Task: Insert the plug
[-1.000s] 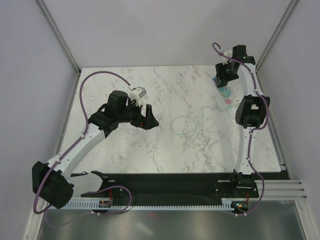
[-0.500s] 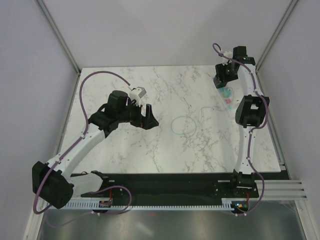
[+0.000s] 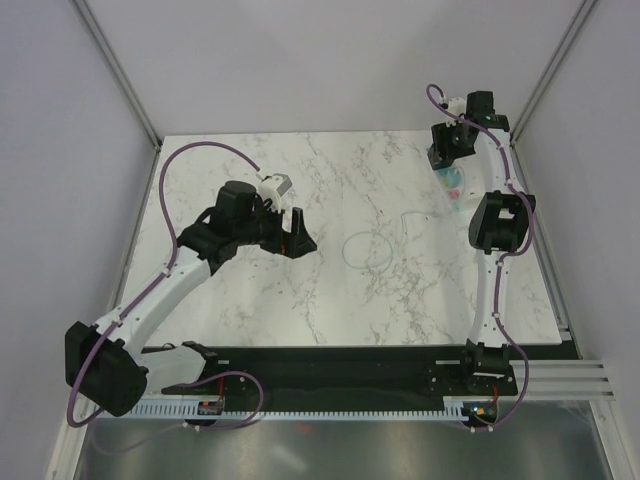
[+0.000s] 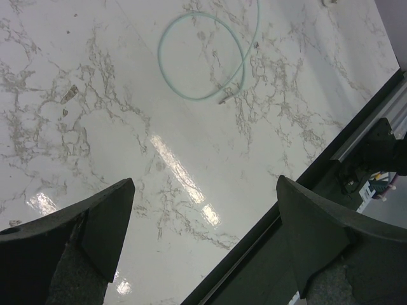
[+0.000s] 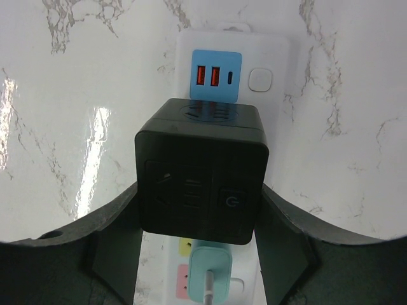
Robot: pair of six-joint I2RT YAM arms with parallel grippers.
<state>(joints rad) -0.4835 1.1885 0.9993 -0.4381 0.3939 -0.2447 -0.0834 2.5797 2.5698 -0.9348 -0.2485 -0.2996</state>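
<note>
The right hand (image 5: pixel 200 216) grips the plug (image 5: pixel 201 168) over the power strip (image 5: pixel 280 63), seemingly lined up but not yet pushed home; the left hand (image 4: pixel 203 190) hangs open, empty.

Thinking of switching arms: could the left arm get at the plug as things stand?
Probably not. The plug is clamped in the right end effector above the power strip at the far right corner, both sides covered; the open left end effector hangs mid-table, well away.
</note>
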